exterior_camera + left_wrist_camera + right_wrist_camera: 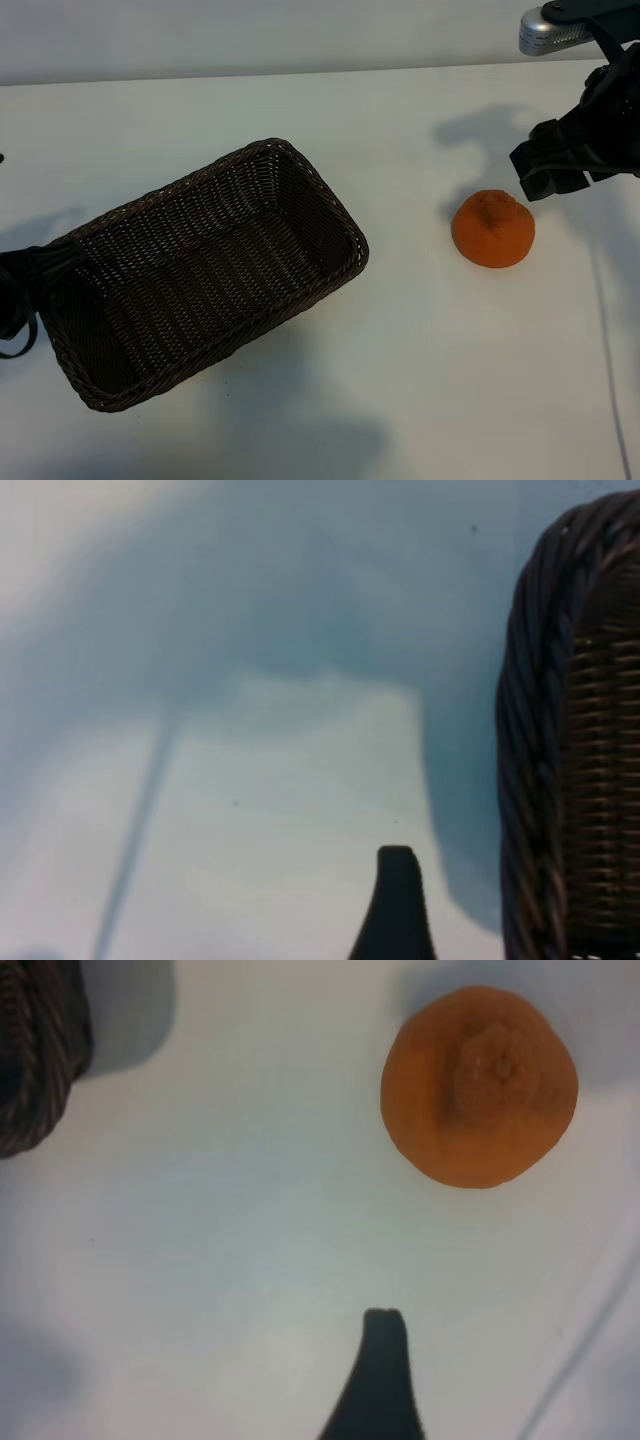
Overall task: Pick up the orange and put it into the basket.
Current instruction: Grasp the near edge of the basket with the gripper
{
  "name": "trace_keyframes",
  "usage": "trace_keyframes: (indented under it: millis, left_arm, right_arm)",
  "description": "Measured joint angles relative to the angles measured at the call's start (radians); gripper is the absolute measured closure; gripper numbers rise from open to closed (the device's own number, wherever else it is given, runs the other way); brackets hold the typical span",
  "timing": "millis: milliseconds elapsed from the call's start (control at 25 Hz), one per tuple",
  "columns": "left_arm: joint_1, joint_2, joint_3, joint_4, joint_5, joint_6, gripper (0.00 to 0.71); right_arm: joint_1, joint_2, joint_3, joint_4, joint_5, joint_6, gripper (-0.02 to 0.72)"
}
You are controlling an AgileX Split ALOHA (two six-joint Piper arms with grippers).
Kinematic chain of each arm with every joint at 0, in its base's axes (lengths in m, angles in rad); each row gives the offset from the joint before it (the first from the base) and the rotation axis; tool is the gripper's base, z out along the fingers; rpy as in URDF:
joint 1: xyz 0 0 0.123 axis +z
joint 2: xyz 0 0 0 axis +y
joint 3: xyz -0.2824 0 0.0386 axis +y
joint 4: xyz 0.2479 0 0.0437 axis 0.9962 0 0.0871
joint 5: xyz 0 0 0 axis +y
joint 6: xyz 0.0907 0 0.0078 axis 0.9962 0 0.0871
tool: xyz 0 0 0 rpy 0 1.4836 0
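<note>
- Since nothing's been grabbed yet, this is the reach step. My left gripper (pixel 22 290) sits at the basket's (pixel 210 270) left end, jaws wide, holding nothing.
- Basket's empty, mid-left on the white surface (pixel 400 380).
- The orange (pixel 493 229) rests on the surface right of the basket, well apart from it.
- My right gripper (pixel 560 165) hovers just beside the orange, wide open, empty. Next I reckon: drop over it, close.
</note>
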Motion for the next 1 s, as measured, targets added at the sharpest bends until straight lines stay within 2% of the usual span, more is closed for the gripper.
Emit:
trace_keyframes:
  millis: [120, 240, 560, 1000]
  left_arm:
    - [0.044, 0.014, 0.017, -0.022, -0.026, 0.034, 0.118]
    - [0.066, 0.055, 0.034, -0.048, -0.051, 0.062, 0.118]
    - [0.069, 0.197, 0.049, -0.095, -0.19, 0.086, 0.118]
    - [0.069, 0.347, 0.049, -0.146, -0.29, 0.128, 0.118]
  right_arm:
    - [0.0, 0.0, 0.0, 0.0, 0.001, 0.001, 0.107]
    - [0.0, 0.0, 0.0, 0.008, 0.001, -0.003, 0.107]
    - [0.0, 0.0, 0.0, 0.018, 0.002, -0.011, 0.107]
    - [0.0, 0.0, 0.0, 0.018, 0.002, -0.013, 0.107]
